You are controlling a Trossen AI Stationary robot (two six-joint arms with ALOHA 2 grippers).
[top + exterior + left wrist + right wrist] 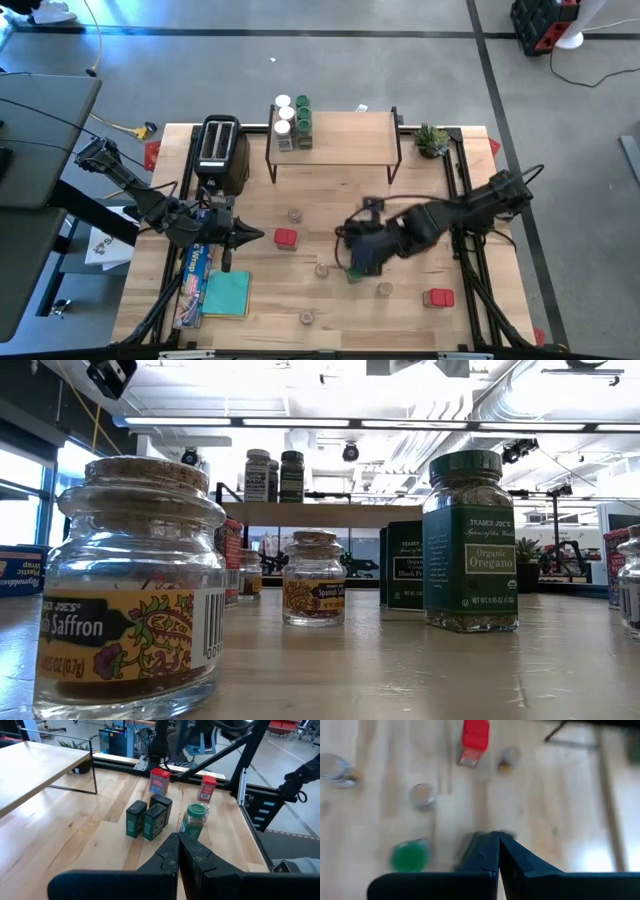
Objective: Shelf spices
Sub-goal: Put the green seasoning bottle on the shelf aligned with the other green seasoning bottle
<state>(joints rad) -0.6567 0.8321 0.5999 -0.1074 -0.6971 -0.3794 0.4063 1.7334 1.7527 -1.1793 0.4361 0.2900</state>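
Note:
The shelf (345,140) stands at the table's far middle on thin black legs. Several white- and green-lidded jars (292,120) sit at the left end of its wooden top. Spices lie scattered on the table: red tins (285,238) (438,297), small clear jars (322,268) (385,289), black boxes (152,817) and a green-lidded jar (194,820). My left gripper (255,236) (178,850) is shut, just left of the farther red tin. My right gripper (352,258) (498,837) is shut above the black boxes and the green-lidded jar (410,856).
A black toaster (222,150) stands left of the shelf. A long blue plastic wrap box (193,280) and a teal cloth (226,293) lie at the near left. A small plant (432,140) sits at the far right. Most of the shelf's top (350,130) is bare.

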